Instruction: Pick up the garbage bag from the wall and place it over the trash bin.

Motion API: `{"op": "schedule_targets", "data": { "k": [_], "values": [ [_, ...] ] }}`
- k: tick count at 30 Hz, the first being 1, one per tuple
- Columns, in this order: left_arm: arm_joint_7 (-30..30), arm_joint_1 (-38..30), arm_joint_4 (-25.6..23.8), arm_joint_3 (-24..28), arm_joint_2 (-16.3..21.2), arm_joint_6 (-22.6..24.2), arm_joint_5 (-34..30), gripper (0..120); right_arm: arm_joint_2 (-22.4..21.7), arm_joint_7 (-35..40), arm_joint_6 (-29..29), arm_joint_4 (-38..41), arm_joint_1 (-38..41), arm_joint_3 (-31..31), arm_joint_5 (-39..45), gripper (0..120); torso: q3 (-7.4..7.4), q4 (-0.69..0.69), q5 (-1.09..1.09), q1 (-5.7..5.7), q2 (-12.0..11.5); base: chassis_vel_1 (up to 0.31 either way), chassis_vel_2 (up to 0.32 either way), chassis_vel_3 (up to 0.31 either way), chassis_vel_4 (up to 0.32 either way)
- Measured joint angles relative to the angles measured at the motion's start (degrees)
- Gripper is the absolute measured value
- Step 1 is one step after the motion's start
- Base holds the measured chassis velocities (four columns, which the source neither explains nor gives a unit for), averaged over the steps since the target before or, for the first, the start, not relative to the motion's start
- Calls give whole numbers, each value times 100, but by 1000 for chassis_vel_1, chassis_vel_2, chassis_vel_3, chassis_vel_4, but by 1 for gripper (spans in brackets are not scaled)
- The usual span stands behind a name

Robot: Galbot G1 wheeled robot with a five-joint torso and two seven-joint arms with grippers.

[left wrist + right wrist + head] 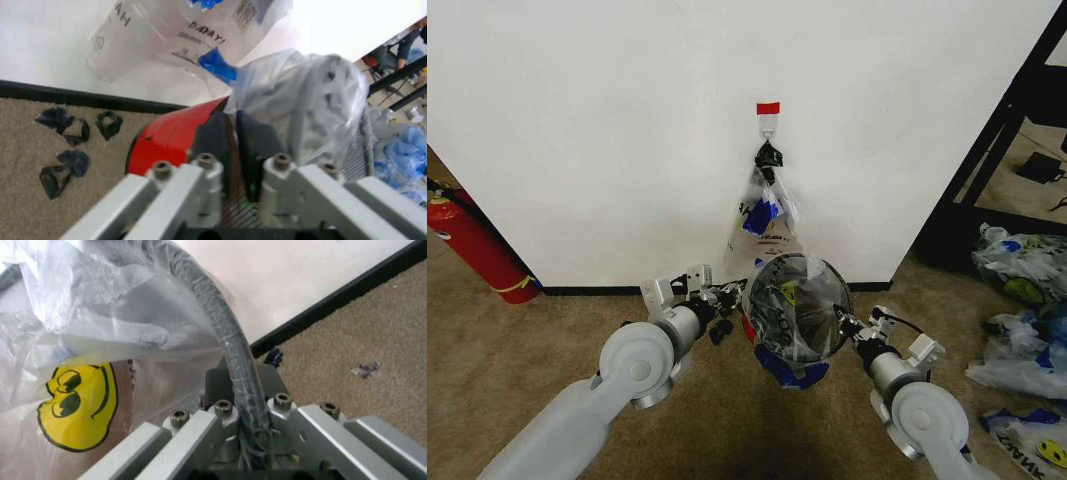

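Note:
The trash bin (758, 338) stands on the carpet below the wall (627, 120). The see-through garbage bag (792, 300) is stretched over its round mouth, blue patches hanging at the near side. My left gripper (732, 298) is shut on the bag at the bin's left rim, beside the red bin side (167, 145). My right gripper (847, 325) is shut at the right rim. There the bag-wrapped black rim (227, 335) runs in front of its fingers, next to the bag's yellow smiley face (73, 405).
A narrower bundle of like bags (765, 215) with a black clip hangs from the hook (768, 125) under red tape (768, 107). A red fire extinguisher (477, 245) leans at left. Loose bags (1022, 330) and a black frame (1017, 110) are at right. Black scraps (73, 130) lie on the carpet.

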Motion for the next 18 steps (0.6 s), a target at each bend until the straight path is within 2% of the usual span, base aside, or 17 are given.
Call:
{"op": "schedule_targets", "data": {
  "k": [1, 11, 18],
  "values": [
    [1, -1, -5, 3, -3, -8, 0, 0, -3, 1, 0, -6, 2, 0, 0, 0, 0, 0, 0, 0, 0, 0, 0, 0, 0],
    [45, 67, -113, 13, -3, -77, -2, 0, -14, 14, -1, -65, 20, 4, -7, 0, 0, 0, 0, 0, 0, 0, 0, 0, 0],
    [56, 124, 40, -20, 22, -68, 102, 0, -18, 21, -3, -20, 15, 6, -1, 0, 0, 0, 0, 0, 1, 0, 0, 0, 0]
  ]
}}
